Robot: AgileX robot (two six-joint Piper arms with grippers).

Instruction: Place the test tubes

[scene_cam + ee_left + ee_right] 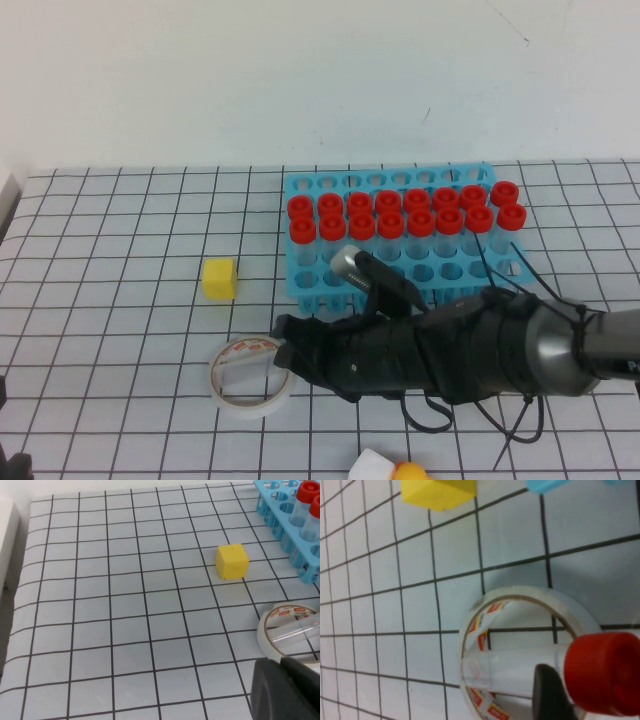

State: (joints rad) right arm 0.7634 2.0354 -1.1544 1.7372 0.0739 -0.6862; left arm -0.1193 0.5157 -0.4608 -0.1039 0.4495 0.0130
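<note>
Pick-up step. Capped test tube (515, 667) is laid across tape roll (225, 385); right claw (288, 350) is placed over it, grip cannot be told. Left claw, out of view, is clenched. Next: tube to be lifted level, then stood in rack (305, 283).

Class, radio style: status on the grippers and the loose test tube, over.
Left gripper shut, out of view. Right gripper at tape roll, over loose test tube lying across it. Yellow cube well aside.

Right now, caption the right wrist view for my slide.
Right gripper at red-capped test tube lying across tape roll; left gripper off-frame.
</note>
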